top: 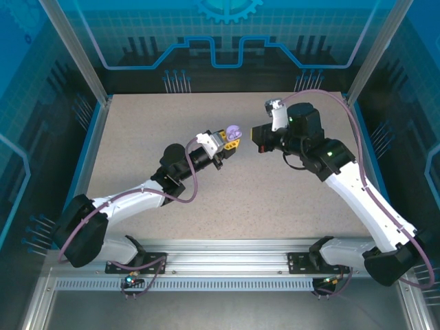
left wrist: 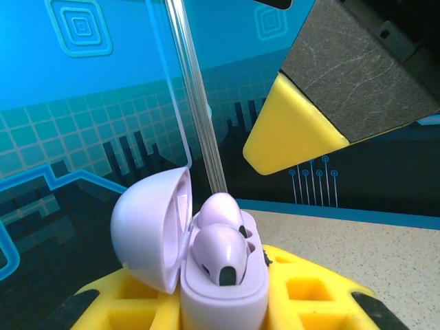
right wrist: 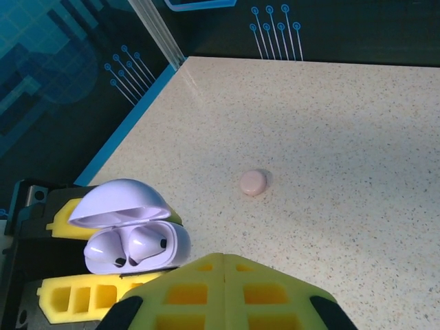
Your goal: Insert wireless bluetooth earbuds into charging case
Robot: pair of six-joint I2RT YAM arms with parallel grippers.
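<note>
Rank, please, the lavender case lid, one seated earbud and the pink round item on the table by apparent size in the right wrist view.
1. Lavender case lid
2. Seated earbud
3. Pink round item, slightly smaller-looking, but it lies farther from the camera, so true size is unsure.

A lavender case [left wrist: 223, 299], clamped between the left fingers [left wrist: 292, 130], is seen to be of smooth plastic with a soft satin sheen. The two earbuds [left wrist: 220, 251] seated in it are finished in the same lavender plastic, slightly glossier on their domes. The fingers themselves are moulded of matt yellow plastic, and the right gripper's tip above them is backed by a dark grey, fibrous, rough-looking plate [left wrist: 361, 75]. Beyond the right fingers [right wrist: 179, 295], likewise of matt yellow plastic, the counter [right wrist: 344, 117] is shown as a matt, finely speckled beige, stone-like surface, on which a smooth matt pink round item [right wrist: 253, 182] is laid.
</note>
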